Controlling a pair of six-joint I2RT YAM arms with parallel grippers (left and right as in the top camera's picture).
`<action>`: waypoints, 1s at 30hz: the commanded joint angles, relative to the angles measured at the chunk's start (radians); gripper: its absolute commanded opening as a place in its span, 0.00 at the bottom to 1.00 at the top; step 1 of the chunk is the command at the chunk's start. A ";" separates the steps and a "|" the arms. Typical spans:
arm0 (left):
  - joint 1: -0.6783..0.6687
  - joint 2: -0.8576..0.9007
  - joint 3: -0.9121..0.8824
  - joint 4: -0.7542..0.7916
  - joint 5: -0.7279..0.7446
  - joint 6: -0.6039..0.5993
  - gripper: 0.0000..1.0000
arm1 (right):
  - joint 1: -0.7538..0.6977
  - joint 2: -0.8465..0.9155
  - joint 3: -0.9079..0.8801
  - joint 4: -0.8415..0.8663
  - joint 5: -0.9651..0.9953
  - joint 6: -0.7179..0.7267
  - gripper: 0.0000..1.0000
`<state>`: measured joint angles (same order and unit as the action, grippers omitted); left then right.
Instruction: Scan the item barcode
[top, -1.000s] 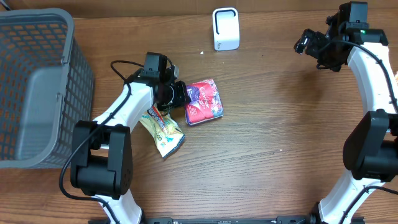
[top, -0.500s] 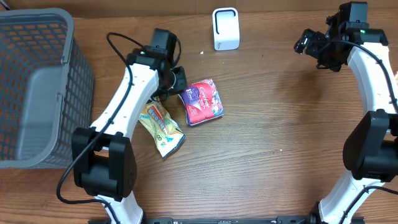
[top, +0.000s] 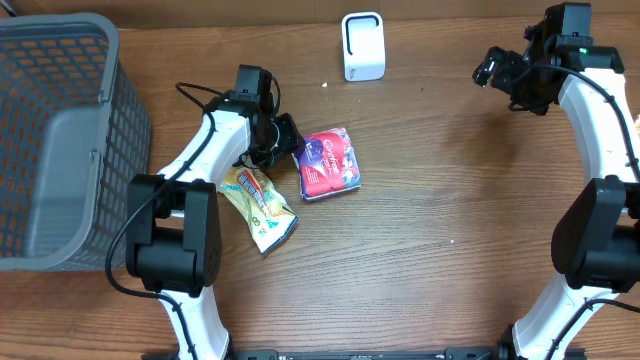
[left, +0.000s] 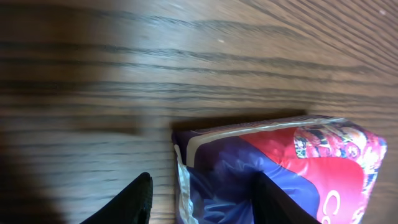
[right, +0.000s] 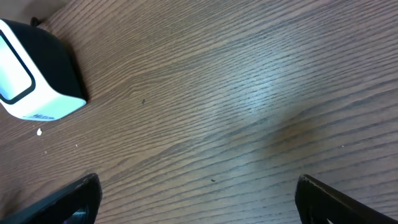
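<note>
Fingers (left: 134, 202) on our left gripper (left: 202, 200) just opened partway over the red packet (top: 328, 165), so we can grab it, while our right gripper (right: 199, 205) is wide open.

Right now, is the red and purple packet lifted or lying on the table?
Lying flat: the red and purple packet rests on the table.

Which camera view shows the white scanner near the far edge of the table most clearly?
The overhead view is best: the whole white scanner shows there, with nothing in front of it. The right wrist view shows it closer, but the picture's left edge cuts part of it off. The left wrist view does not show it at all.
</note>
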<state>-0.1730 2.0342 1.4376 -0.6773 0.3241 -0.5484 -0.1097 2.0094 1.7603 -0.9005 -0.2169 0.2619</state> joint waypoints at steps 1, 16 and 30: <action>-0.004 0.074 -0.011 0.010 0.123 -0.004 0.45 | 0.002 -0.002 -0.007 0.005 0.007 -0.001 1.00; -0.005 0.128 -0.011 0.012 0.246 0.032 0.04 | 0.002 -0.002 -0.007 0.005 0.007 -0.001 1.00; -0.018 -0.067 0.244 -0.314 -0.192 0.085 0.04 | 0.002 -0.002 -0.007 0.005 0.007 -0.001 1.00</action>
<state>-0.1677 2.0720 1.6093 -0.9604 0.3401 -0.5011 -0.1097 2.0094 1.7603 -0.9009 -0.2173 0.2619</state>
